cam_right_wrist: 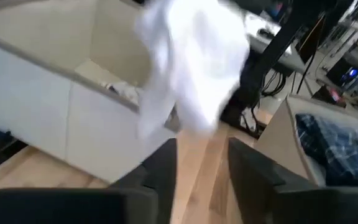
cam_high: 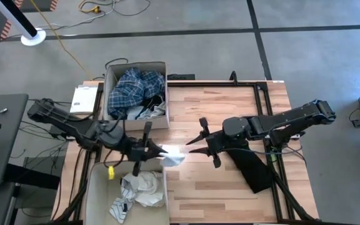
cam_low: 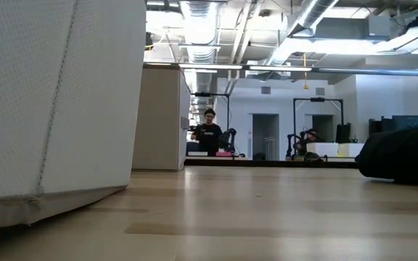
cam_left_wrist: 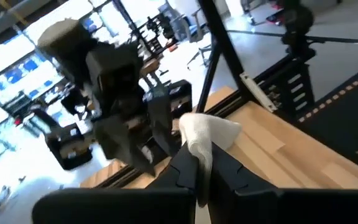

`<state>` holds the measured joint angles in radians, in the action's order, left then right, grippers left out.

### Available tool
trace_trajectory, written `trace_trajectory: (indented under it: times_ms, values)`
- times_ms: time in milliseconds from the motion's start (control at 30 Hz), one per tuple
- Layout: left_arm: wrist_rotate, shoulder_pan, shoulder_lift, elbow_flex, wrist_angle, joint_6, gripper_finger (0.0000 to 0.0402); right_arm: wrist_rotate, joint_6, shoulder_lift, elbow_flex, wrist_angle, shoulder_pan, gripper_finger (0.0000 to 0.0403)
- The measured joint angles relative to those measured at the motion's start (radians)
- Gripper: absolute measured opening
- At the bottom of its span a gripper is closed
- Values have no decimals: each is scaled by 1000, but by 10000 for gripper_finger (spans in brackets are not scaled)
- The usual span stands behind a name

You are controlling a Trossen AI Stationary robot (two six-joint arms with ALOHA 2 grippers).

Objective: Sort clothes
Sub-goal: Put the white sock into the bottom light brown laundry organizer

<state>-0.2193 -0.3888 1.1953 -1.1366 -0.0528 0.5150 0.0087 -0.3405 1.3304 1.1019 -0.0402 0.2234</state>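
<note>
Left gripper (cam_left_wrist: pixel 197 171) jaws clamp white garment (cam_left_wrist: pixel 207 134) over table (cam_high: pixel 230 125); right gripper (cam_right_wrist: pixel 201 155) jaws apart, empty.

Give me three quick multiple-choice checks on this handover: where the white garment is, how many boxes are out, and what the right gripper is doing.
1. Where is the white garment?
A. Inside the far box
B. Held between the two grippers, above the table
C. Flat on the table's right end

2. How many cardboard boxes are on the table?
A. One
B. Two
C. Four

3. What state is the right gripper in?
A. Open
B. Shut on the garment
C. Out of sight

Answers:
1 B, the left gripper pinches it at mid-table.
2 B, plaid box and near box.
3 A, its fingers stand apart below the cloth.
</note>
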Motion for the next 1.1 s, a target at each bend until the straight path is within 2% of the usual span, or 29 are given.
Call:
trace_trajectory:
  times_ms: [133, 233, 367, 533, 667, 867, 1100]
  values:
    - [-1, -78, -62, 0, -71, 47, 3, 9, 23, 0, 0, -60, 0, 207]
    - [2, -144, -107, 0, -140, 43, 3, 64, 86, 0, 0, -141, 0, 256]
    - [-8, -223, -159, 0, -217, -11, 3, 126, 188, 0, 0, -283, -1, 294]
    - [-6, -311, -199, 0, -292, -100, 3, 134, 334, 0, 0, -452, -17, 303]
    - [-5, -351, -197, 0, -389, -211, 4, 181, 471, 0, 0, -633, -31, 303]
    - [-7, -353, -148, 0, -592, -426, 5, 212, 673, 0, 0, -912, -53, 304]
    - [-29, -353, -57, 0, -749, -562, 6, 209, 888, 0, 0, -1155, -61, 304]
